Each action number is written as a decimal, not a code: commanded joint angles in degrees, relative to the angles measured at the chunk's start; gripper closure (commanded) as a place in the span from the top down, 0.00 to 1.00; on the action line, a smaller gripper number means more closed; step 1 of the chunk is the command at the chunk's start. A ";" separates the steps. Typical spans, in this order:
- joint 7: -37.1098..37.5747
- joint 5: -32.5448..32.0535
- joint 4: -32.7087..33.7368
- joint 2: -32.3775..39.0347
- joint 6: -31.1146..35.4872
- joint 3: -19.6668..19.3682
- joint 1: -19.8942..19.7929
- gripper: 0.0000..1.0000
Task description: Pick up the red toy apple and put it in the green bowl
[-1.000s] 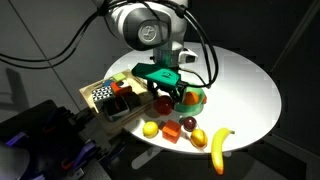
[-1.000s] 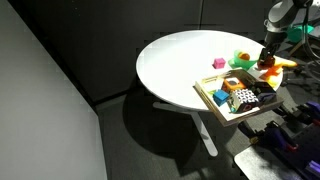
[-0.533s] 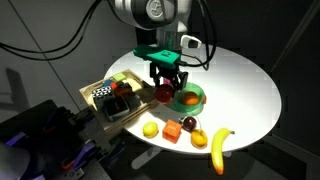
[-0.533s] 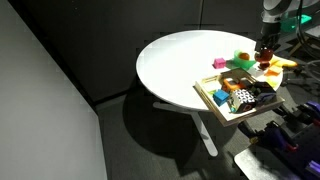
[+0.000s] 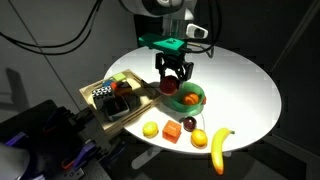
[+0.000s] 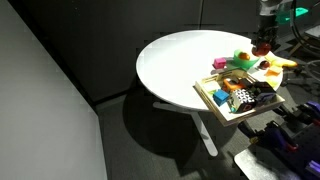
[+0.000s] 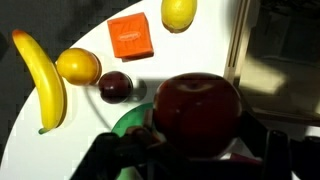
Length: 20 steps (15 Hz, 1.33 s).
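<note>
The gripper (image 5: 171,79) hangs over the round white table (image 5: 240,70), jaws pinching the red toy apple (image 5: 170,87) from both sides. Apple's off the table, hanging at the green bowl (image 5: 201,95), over the bowl's rim on the wooden tray's (image 5: 102,112) side. Something orange already lies in the bowl. From the wrist view the apple (image 7: 195,108) fills the frame between the dark fingers (image 7: 112,152), a sliver of green bowl (image 7: 130,122) just beneath it. Along the table edge past the bowl: a banana (image 5: 219,149), a yellow-orange fruit (image 5: 199,137), a dark maroon fruit (image 5: 189,123), a red-orange cube (image 5: 172,132) and a lemon (image 5: 150,129). The tray sits at the table's edge, packed with small objects.
</note>
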 commanded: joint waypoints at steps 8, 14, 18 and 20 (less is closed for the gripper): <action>0.33 4.60 9.02 7.24 0.28 0.61 -0.76 0.58; 0.67 3.81 9.82 9.19 3.04 0.39 -0.63 1.00; 0.40 3.69 8.94 8.56 3.29 0.34 -0.78 1.00; 0.28 3.89 8.25 7.56 2.07 0.35 -0.98 1.00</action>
